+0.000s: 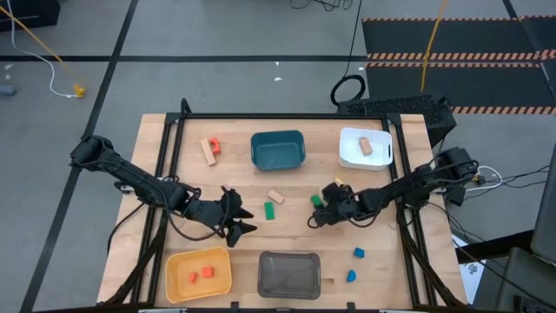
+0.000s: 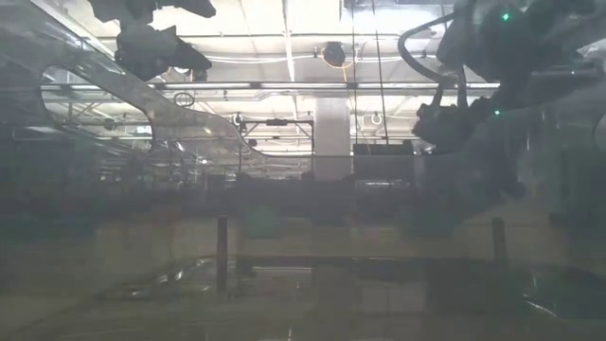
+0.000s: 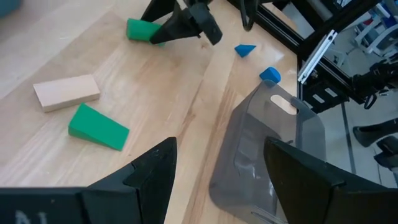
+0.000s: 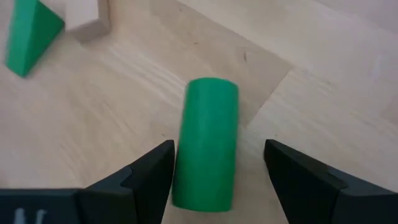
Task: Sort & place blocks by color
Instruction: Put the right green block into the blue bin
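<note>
The right gripper [image 4: 217,171] has its fingers apart around the green cylinder [image 4: 206,149], not clenched. The left gripper [image 3: 217,171] is spread, empty, near the grey bin [image 3: 267,155].

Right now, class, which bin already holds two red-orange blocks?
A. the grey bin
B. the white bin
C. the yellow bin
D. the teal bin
C: in the high view the yellow bin holds two red-orange blocks, while the teal bin and the grey bin show none and the white bin holds only a tan block.
</note>
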Robot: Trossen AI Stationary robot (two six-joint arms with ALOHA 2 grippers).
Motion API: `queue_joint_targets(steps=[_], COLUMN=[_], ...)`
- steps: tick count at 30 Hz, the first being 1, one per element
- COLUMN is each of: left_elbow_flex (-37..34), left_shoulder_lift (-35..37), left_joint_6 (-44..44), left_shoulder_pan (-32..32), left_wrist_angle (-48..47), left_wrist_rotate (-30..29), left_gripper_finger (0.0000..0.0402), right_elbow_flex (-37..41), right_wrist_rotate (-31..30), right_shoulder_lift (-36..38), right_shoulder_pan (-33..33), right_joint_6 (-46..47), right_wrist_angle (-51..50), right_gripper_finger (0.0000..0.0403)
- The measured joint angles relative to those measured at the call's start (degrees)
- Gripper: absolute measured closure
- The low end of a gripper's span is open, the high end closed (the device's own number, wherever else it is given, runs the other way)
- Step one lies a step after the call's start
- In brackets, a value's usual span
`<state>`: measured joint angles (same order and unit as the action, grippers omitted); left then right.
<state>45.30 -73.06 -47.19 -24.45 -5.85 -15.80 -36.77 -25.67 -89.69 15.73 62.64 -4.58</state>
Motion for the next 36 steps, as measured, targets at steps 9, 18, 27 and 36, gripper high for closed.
queue_joint_targets(steps=[9, 18, 27, 36], left_elbow_flex=[0.0, 0.0, -0.02, -0.04], left_shoulder_lift=[0.0, 0.0, -0.9, -0.9], left_joint_6=[0.03, 0.39, 1.74, 21.86], left_shoulder_pan=[0.0, 0.17, 2.17, 3.33], left_wrist_angle=[0.02, 0.04, 0.64, 8.95], left_wrist_rotate=[-0.06, -2.84, -3.84, -3.79], left_gripper_finger=[0.016, 0.016, 0.016, 0.016], right_elbow_flex=[-0.24, -0.09, 0.31, 0.09], right_wrist_rotate=[-3.79, -5.05, -3.12, -4.15], right_shoulder_lift=[-4.4, -4.49, 2.17, 8.57], right_shoulder_pan=[0.09, 0.07, -1.1, -3.28], right_joint_6=[-6.33, -8.71, -16.01, -42.8], right_wrist_angle=[0.46, 0.2, -0.45, 22.84], right_gripper_finger=[0.019, 0.0288, 0.0288, 0.0288])
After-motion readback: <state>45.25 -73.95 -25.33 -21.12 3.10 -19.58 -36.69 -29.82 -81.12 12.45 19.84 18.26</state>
